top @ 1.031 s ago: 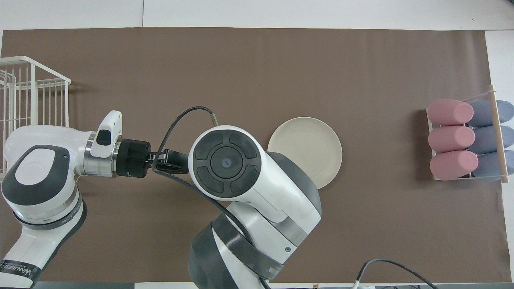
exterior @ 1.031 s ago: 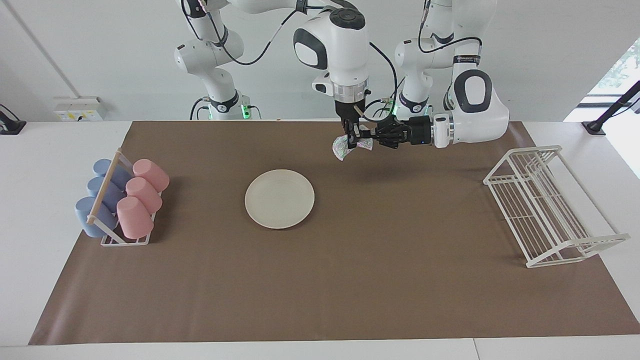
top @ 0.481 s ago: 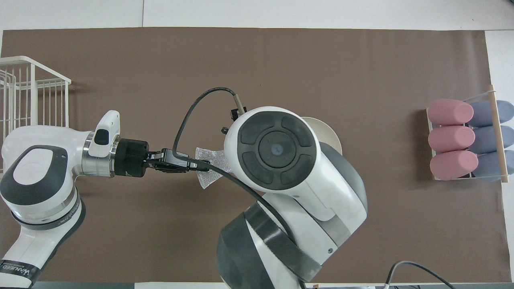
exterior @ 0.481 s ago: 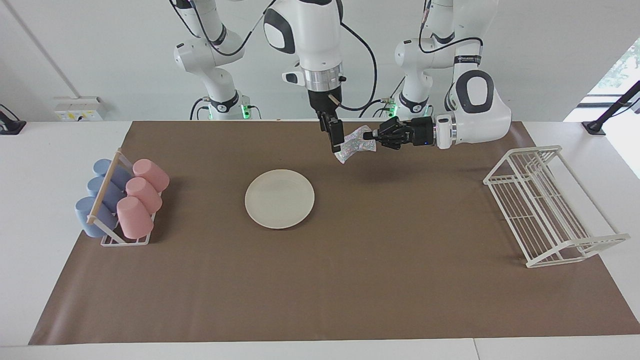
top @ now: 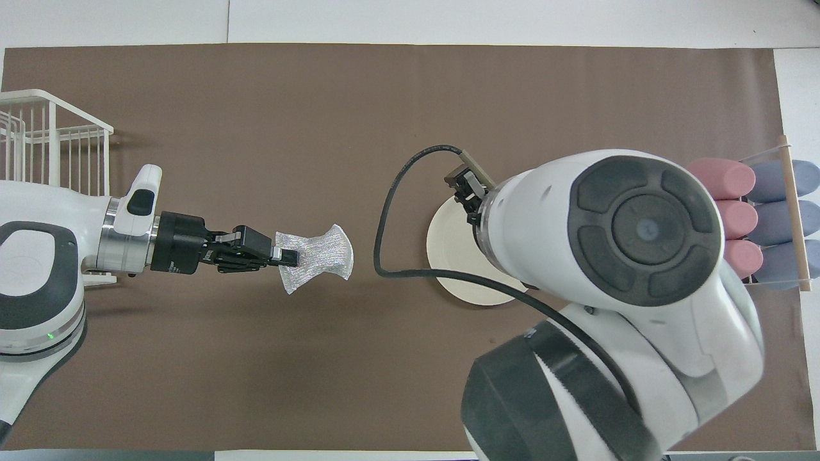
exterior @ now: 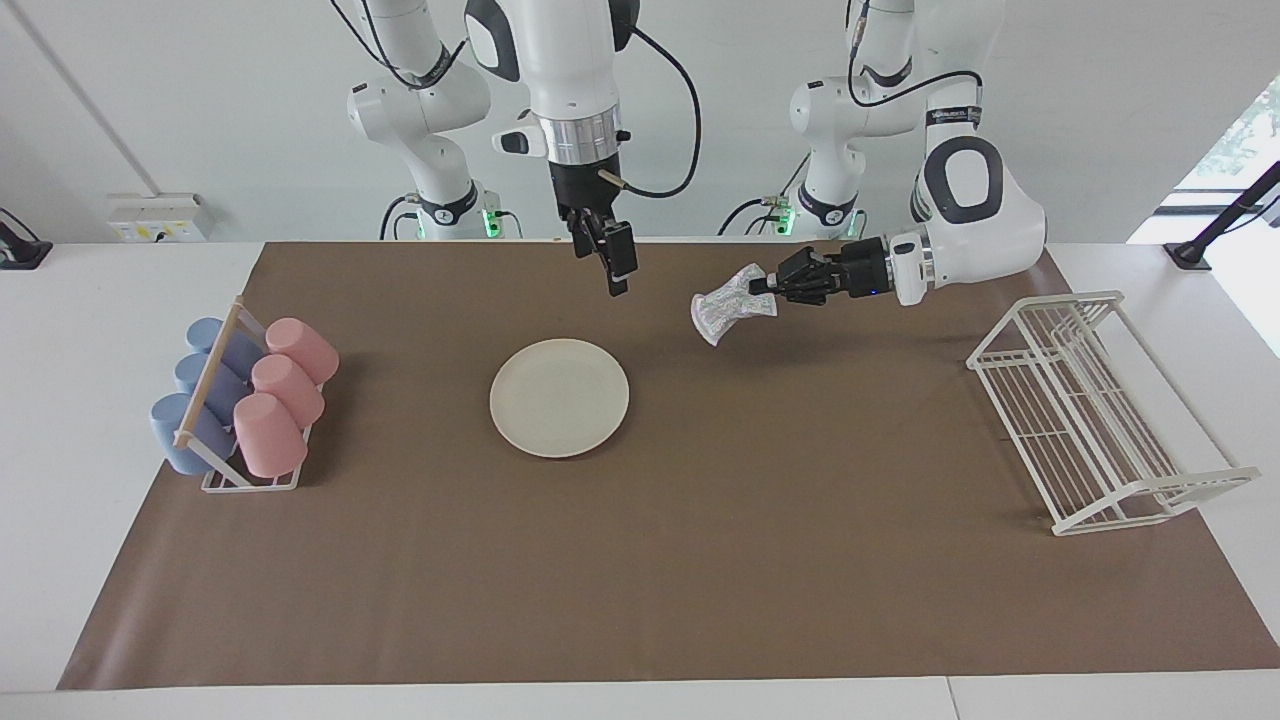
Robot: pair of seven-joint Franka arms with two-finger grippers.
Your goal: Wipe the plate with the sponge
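The cream-white plate (exterior: 559, 397) lies flat on the brown mat; in the overhead view much of it shows past the right arm. My left gripper (exterior: 762, 285) is shut on the silvery sponge (exterior: 728, 303) and holds it in the air over bare mat, beside the plate toward the left arm's end. They also show in the overhead view, the left gripper (top: 288, 257) and the sponge (top: 318, 255). My right gripper (exterior: 612, 262) is raised over the mat, apart from the sponge, open and empty. Its fingers are partly hidden in the overhead view.
A rack of pink and blue cups (exterior: 245, 395) stands at the right arm's end, also in the overhead view (top: 743, 218). A white wire dish rack (exterior: 1090, 410) stands at the left arm's end, also in the overhead view (top: 51, 141).
My right gripper has let go of the sponge, risen and swung toward the right arm's end. My left gripper keeps the sponge and has drawn back a little toward the left arm's end.
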